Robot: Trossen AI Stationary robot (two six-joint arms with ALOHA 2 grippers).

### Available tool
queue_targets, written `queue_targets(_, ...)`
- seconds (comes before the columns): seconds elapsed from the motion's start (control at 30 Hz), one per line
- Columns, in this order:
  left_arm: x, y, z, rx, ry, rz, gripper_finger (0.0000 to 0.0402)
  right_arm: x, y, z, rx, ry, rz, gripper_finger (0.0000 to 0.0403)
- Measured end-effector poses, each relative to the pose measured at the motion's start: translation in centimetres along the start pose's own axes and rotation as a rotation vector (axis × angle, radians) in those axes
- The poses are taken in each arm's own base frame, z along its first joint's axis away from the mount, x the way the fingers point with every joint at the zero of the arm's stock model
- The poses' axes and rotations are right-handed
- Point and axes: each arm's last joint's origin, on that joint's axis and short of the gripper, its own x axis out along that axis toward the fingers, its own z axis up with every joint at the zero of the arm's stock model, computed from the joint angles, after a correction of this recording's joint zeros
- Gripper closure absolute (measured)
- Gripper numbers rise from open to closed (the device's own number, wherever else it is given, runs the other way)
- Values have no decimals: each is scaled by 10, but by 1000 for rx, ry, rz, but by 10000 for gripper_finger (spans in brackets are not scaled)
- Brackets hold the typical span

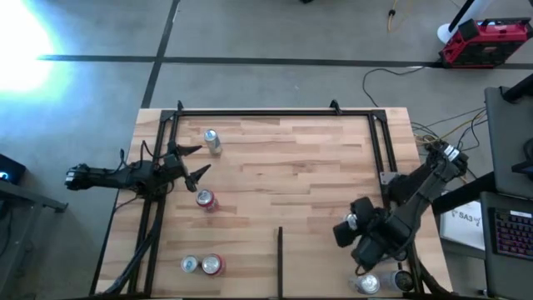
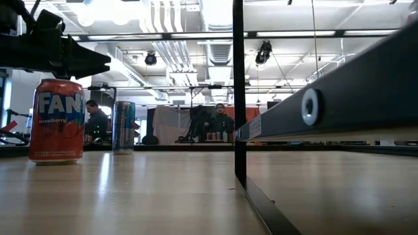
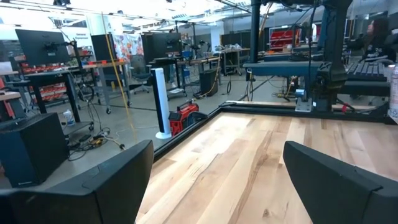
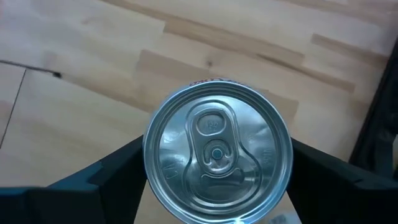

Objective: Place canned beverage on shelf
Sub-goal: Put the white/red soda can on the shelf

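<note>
The shelf [image 1: 291,158] is a light wooden board in a black tube frame, with a thin dark divider [image 1: 280,250] near its front edge. A silver-topped can [image 1: 366,283] is at the board's near right corner, and my right gripper [image 1: 365,260] is behind it, above the board, carrying another can. In the right wrist view the can's top [image 4: 217,152] fills the space between my right gripper's [image 4: 217,177] two fingers. My left gripper [image 1: 196,162] hovers level and open over the board's left side, holding nothing [image 3: 217,162]. My right gripper has the can between its two fingers, one at each side of the wall below the rim [image 4: 147,168]. The can's wide top hides the places of contact. The fingers come from above, pointing steeply down. The can is upright; I cannot see its base.
On the board's left half stand a slim silver can [image 1: 212,142], a red can [image 1: 206,200] and two cans side by side near the front [image 1: 201,265]. A dark round thing [image 1: 404,279] sits by the right frame tube. The board's middle is bare wood.
</note>
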Motion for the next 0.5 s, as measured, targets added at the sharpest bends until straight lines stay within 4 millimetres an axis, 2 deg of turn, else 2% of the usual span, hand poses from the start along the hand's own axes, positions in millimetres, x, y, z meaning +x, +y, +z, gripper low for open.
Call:
queue_targets(0.1,0,0,0,0,0,0,58,-4,-5,-10,-3,6,20,80)
queue_targets(0.33,0,0,0,0,0,0,58,-9,-15,-30,-11,17,42,107)
queue_targets(0.5,0,0,0,0,0,0,58,-7,-17,-40,-31,18,34,108)
